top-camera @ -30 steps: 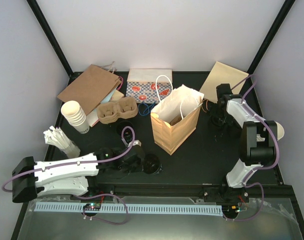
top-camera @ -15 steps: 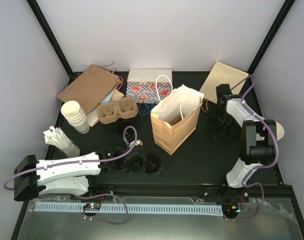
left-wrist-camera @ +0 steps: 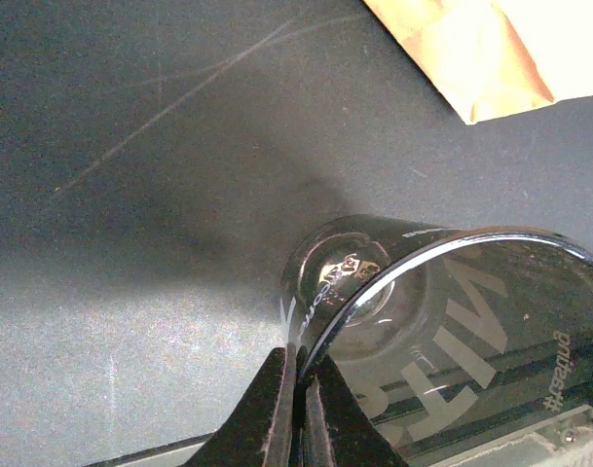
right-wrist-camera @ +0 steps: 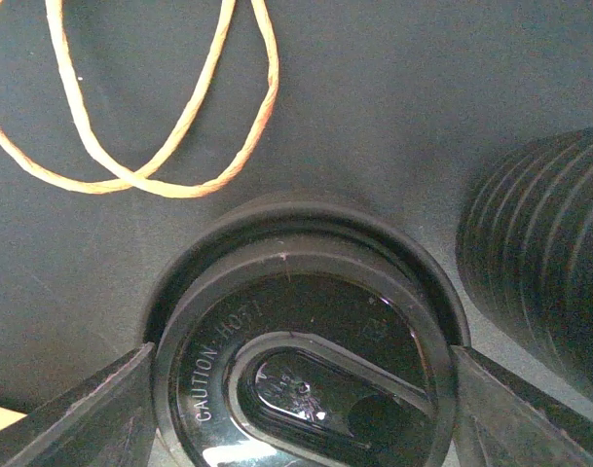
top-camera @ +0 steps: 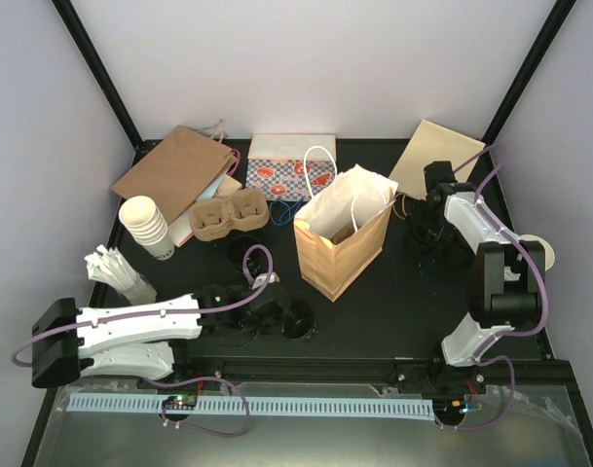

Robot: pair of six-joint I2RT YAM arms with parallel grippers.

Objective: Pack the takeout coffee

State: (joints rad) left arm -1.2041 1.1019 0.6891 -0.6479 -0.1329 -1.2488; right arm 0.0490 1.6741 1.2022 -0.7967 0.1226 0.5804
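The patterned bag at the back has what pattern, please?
The bag shows blue checks, red circles; top view.

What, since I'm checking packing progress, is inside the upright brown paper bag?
The paper bag shows its white lining and an unclear brownish shape low inside; its walls hide the bottom.

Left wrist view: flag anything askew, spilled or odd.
The black cup has no lid and stands upright, its rim pinched by the left gripper. No spill shows on the table around it.
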